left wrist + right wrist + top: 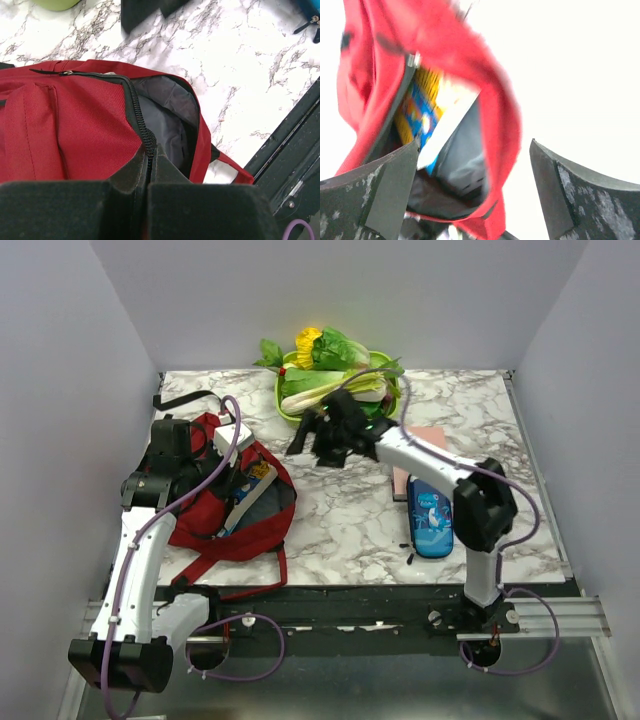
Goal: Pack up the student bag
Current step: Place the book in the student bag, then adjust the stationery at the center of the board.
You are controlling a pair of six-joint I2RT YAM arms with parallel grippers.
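Note:
The dark red student bag [225, 515] lies at the table's left with its zipper open, and a yellow and blue book [250, 495] sticks out of the opening. My left gripper [213, 455] is at the left rim of the bag's opening. In the left wrist view it [148, 159] is shut on the bag's black zipper edge [140, 120], with the grey lining [165, 120] showing beside it. My right gripper [320, 437] is open and empty, over the table just right of the bag. In the blurred right wrist view it [474, 145] faces the bag's opening [465, 165] and the book [420, 110].
A blue shark-print pencil case [432, 518] lies at the front right, and a pink notebook [428, 440] lies behind it, under the right arm. A green bowl of toy vegetables [335, 380] stands at the back middle. White walls close in the table.

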